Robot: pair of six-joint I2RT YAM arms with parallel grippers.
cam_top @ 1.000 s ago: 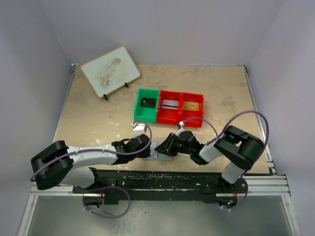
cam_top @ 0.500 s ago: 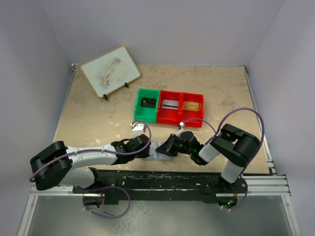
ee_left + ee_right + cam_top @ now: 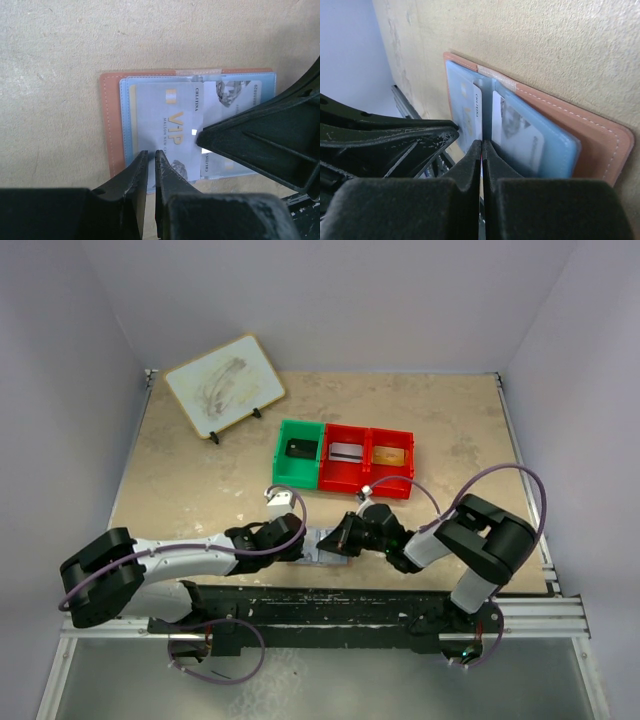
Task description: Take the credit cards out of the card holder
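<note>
The card holder [image 3: 323, 543] lies open near the table's front edge, tan-pink outside [image 3: 111, 120] with pale blue panels. A pale VIP credit card [image 3: 165, 117] lies over its left panel, and a second card [image 3: 235, 95] sits in the right pocket. My left gripper [image 3: 149, 152] is shut to a thin slit with nothing in it, its tips down on the holder's near edge. My right gripper [image 3: 482, 143] is shut, its tips at the fold beside the VIP card's inner edge [image 3: 468, 112]. Whether that edge is pinched does not show. The two grippers meet over the holder [image 3: 332, 540].
Behind the holder stand a green bin [image 3: 283, 468] with a black item and two red bins [image 3: 366, 483], each with a card in it. A whiteboard [image 3: 224, 385] on a stand is at the back left. The black rail [image 3: 330, 600] runs along the near edge.
My right gripper's jaws have closed at the holder's fold, and that arm's elbow has shifted a little. The left gripper stays pressed on the holder.
</note>
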